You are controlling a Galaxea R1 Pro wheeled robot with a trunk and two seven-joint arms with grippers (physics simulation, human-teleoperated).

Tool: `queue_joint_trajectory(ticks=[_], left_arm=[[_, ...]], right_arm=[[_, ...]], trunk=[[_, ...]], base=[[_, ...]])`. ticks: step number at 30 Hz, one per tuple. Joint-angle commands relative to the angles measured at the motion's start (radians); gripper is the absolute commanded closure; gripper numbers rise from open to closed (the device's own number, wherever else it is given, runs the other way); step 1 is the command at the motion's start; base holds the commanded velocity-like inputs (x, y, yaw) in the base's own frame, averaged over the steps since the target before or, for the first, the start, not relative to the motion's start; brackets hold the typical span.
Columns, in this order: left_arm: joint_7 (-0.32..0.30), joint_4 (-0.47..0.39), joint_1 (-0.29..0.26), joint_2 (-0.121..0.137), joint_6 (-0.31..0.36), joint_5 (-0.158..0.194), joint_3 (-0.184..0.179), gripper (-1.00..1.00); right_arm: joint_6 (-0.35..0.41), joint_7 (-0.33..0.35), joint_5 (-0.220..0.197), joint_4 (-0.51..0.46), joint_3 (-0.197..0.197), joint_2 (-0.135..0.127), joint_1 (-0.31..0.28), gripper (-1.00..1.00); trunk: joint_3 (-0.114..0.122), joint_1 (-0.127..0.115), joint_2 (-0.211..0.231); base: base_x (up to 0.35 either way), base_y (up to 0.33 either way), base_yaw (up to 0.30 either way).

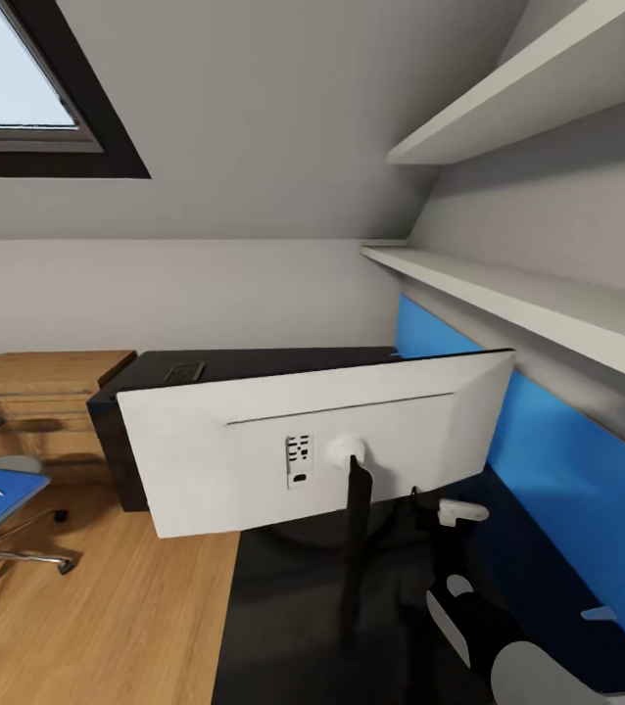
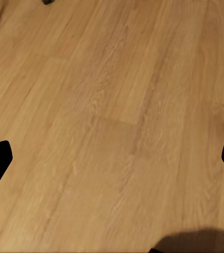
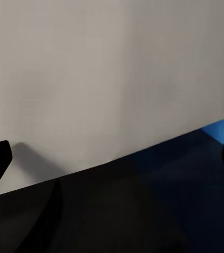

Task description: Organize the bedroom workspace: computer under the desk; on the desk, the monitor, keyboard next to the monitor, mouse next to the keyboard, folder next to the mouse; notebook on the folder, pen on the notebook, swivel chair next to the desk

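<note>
White slab-backed monitor (image 1: pixel 312 450) stands on glossy black desk (image 1: pixel 283 607).

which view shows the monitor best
The head view: the monitor appears whole from behind, white back panel, stand and ports, standing on the dark desk. The right wrist view catches just a plain stretch of its white back. The left wrist view looks at wooden floor.

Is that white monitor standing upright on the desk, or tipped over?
Upright. The monitor stands on its dark stand on the black desk, white back panel facing the camera, slightly slanted in this view.
</note>
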Motion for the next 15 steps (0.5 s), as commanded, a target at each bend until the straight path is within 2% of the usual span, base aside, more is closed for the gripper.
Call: queue_joint_trajectory(ticks=[1, 12, 15], left_arm=[[0.003, -0.001, 0.0, 0.001, -0.002, 0.003, -0.002, -1.0], [0.003, -0.001, 0.0, 0.003, -0.002, 0.003, -0.002, -1.0], [0.003, -0.001, 0.0, 0.007, -0.002, 0.025, 0.015, -1.0]], right_arm=[[-0.004, -0.004, -0.011, 0.0, 0.008, -0.001, -0.001, -1.0], [-0.004, -0.005, -0.011, 0.0, 0.008, -0.001, -0.001, -1.0], [-0.004, -0.005, -0.011, 0.0, 0.008, -0.001, -0.001, -1.0]], trunk=[[-0.001, 0.0, -0.001], [-0.001, 0.0, -0.001], [-0.001, 0.0, -0.001]], base=[[0.036, 0.0, 0.0], [0.054, 0.0, 0.0], [0.006, 0.0, 0.0]])
